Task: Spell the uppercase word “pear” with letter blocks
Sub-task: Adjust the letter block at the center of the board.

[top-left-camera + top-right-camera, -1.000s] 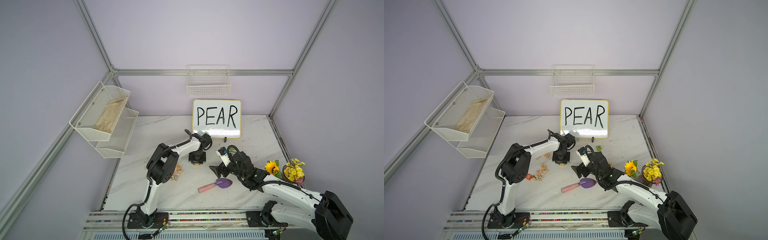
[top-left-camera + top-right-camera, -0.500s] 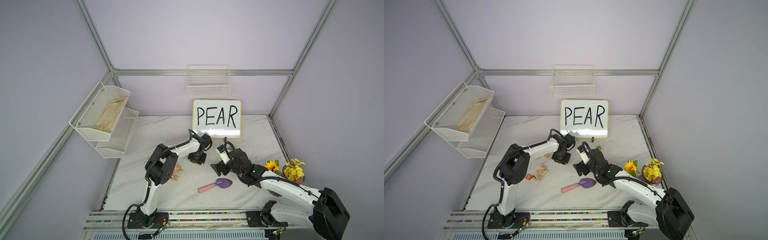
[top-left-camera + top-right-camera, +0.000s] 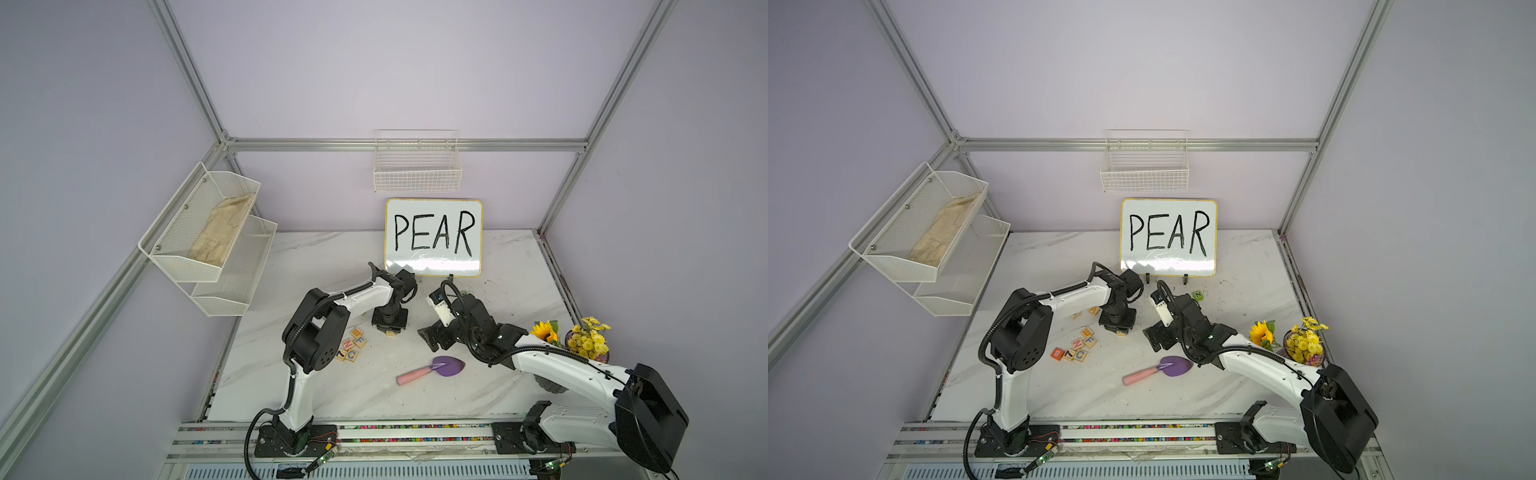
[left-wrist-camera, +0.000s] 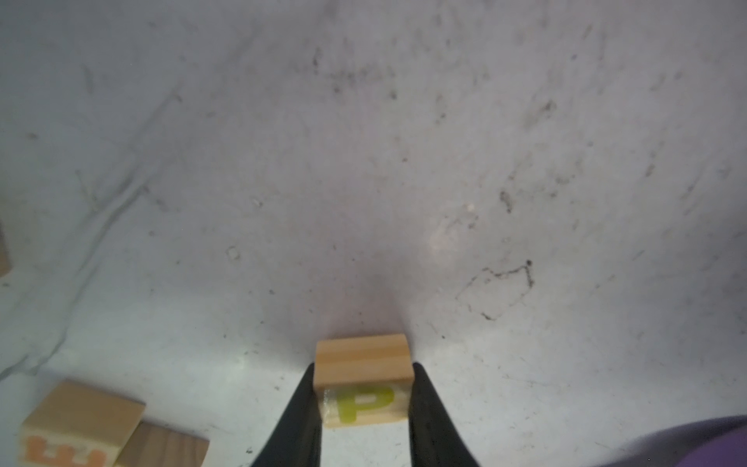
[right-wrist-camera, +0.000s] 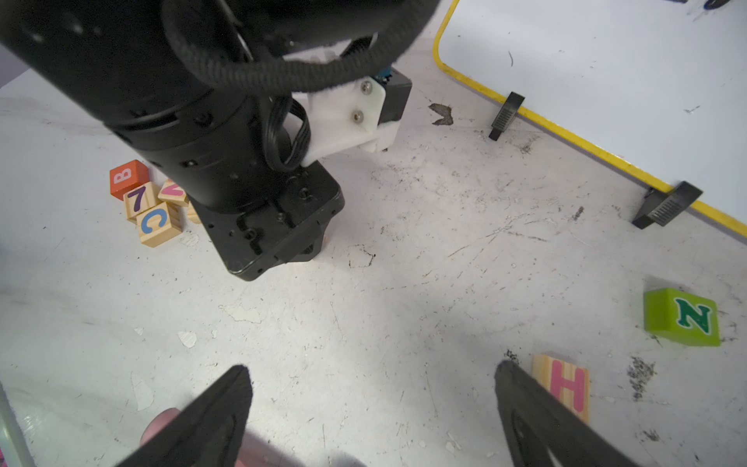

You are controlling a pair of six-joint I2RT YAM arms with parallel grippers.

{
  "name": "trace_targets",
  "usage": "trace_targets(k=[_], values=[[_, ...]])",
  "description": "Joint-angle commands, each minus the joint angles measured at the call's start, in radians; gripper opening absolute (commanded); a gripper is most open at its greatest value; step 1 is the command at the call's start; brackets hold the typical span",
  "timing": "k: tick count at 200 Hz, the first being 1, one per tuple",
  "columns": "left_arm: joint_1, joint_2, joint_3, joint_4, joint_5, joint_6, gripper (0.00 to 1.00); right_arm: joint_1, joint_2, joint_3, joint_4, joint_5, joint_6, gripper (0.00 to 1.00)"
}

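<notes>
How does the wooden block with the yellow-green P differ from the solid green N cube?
The pale wooden P block is bare wood with a yellow-green letter; the solid green N cube has green faces and a dark green letter. The P block is clamped between the left gripper's fingers; the N cube lies free on the table. Both are lettered cubes.

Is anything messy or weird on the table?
Yes. The white marble-patterned tabletop is scuffed, chipped and smudged dark. A purple trowel with a pink handle lies flat on it, odd for a spelling game.
</notes>
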Motion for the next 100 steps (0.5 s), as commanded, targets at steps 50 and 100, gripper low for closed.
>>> trace_targets(k=[50, 100], values=[[0.041, -0.025, -0.054, 0.035, 0.038, 0.0, 0.33, 0.014, 0.019, 0.023, -0.022, 0.028, 0.02, 0.96], [0.043, -0.025, -0.06, 0.044, 0.039, -0.011, 0.46, 0.014, 0.04, 0.039, -0.027, 0.049, 0.015, 0.96]])
